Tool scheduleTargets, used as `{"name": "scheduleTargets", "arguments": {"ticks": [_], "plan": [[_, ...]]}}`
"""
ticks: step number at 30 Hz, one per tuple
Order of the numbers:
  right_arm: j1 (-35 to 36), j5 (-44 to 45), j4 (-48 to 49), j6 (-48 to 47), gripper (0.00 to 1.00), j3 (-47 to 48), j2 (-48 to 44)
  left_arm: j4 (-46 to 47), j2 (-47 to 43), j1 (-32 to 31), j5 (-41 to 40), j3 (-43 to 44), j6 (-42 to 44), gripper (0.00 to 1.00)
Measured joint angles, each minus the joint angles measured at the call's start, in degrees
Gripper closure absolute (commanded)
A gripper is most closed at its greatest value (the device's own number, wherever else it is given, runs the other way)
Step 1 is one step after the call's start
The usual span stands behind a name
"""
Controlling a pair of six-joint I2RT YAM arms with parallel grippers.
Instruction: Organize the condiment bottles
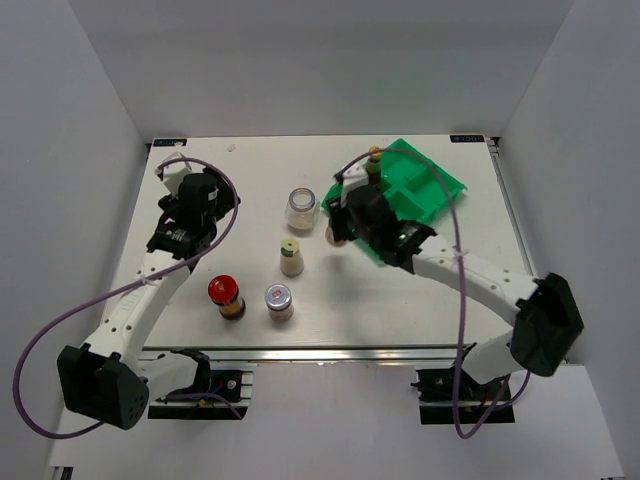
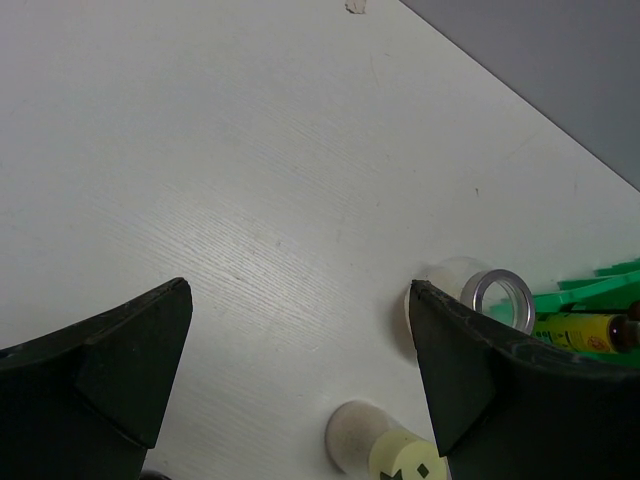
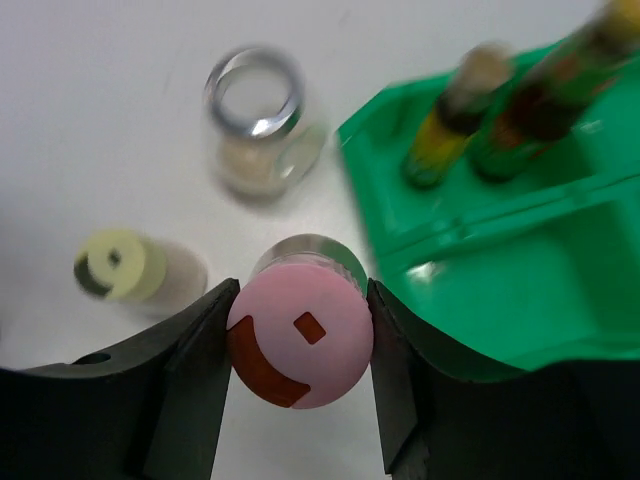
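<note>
My right gripper is shut on the pink-capped shaker, one finger against each side of its cap, just off the near-left edge of the green tray. Two dark yellow-capped bottles stand in the tray's far compartment. A clear glass jar stands open-mouthed left of the tray. The yellow-green-capped shaker stands mid-table, the red-lidded jar and the silver-lidded jar near the table's front edge, left of the middle. My left gripper hangs open over bare table at the far left, holding nothing.
The green tray lies tilted at the table's far right corner. White walls close in the table on three sides. In the left wrist view the glass jar and the yellow-green shaker show past the right finger.
</note>
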Motion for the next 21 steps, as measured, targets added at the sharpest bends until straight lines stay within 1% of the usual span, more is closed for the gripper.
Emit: {"name": "scheduleTargets", "arguments": {"ticks": [2,5,9,11,14,19,21], "plan": [[-3.6,0.5,-0.1,-0.5,0.90,2.8,-3.4,0.6,0.7,0.3,0.1,0.3,0.4,0.02],[-12.1,2.4,-0.1,-1.5,0.90,8.4,-6.1,2.0,1.9,1.9,1.6,0.4,0.8,0.02],[-23.8,3.7,0.3,-1.9,0.90,16.0,-4.1,3.6,4.6,4.7,3.7,1.4,1.1,0.02],[-28.8,3.4,-0.1,-1.9,0.90,21.2,0.1,4.2,5.7,5.7,4.2,1.6,1.2,0.02],[-33.5,2.4,-0.9,-1.4,0.91,30.6,9.9,4.9,7.0,6.9,5.0,1.8,1.4,0.02],[-35.1,0.7,-4.9,-0.4,0.90,45.4,27.0,5.6,9.1,8.3,5.9,2.8,1.9,0.02],[-35.1,0.0,-6.2,0.3,0.90,49.6,32.8,5.6,9.2,8.7,6.1,2.9,2.1,0.02]]}}
